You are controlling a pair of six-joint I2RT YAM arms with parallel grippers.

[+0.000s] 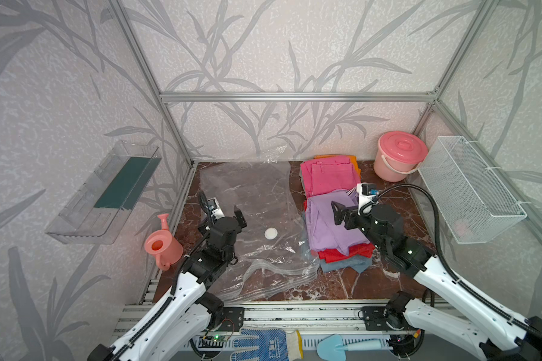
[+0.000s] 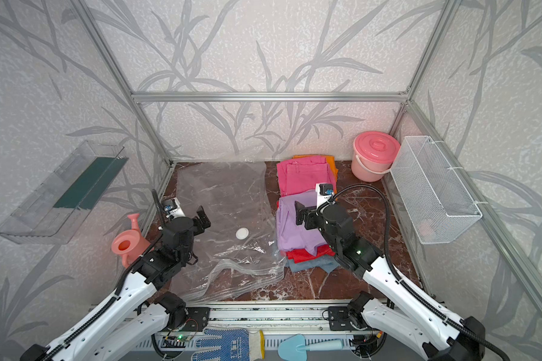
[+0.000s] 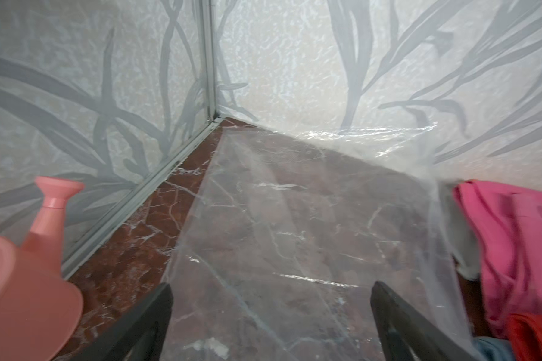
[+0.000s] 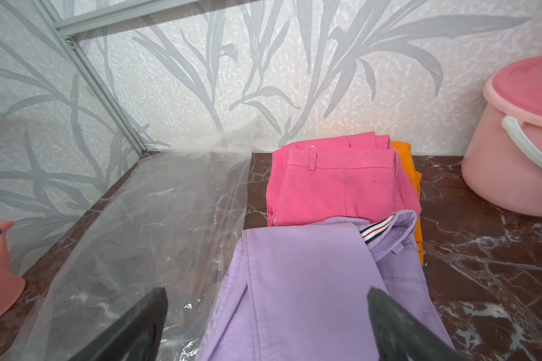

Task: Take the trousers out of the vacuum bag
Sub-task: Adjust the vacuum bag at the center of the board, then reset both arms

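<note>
Trousers [image 1: 318, 218] sit stacked on the marble tabletop [image 1: 357, 283], outside the vacuum bag [image 1: 248, 193] and just to its right, with the bag's crinkled side edge against the pile. Nearest of all, on the front rail, lie a blue-dotted work glove [image 1: 263, 345] and a light blue trowel [image 1: 341, 345]. Both arms reach in from there. The left gripper [image 3: 272, 286] hangs over the near part of the bag with its fingers spread wide and nothing between them. A salmon watering can [image 1: 161, 247] stands beside that arm. The right gripper [image 4: 267, 290] is likewise wide apart and empty, poised above the lilac pair [image 4: 294, 281].

The bag lies flat, marble showing through it, its round white valve disc [image 1: 271, 233] facing up and its near end rumpled. At the front of the pile a denim pair [image 1: 341, 265] lies lowest, a red pair [image 1: 360, 250] on it, then the lilac. Farther back the hot pink pair [image 1: 329, 178] covers most of an orange pair [image 1: 354, 162].

A pink lidded bucket [image 1: 399, 154] stands in the far right corner. A white wire basket [image 1: 470, 187] hangs on the right wall and a clear wall tray [image 1: 107, 190] on the left.
</note>
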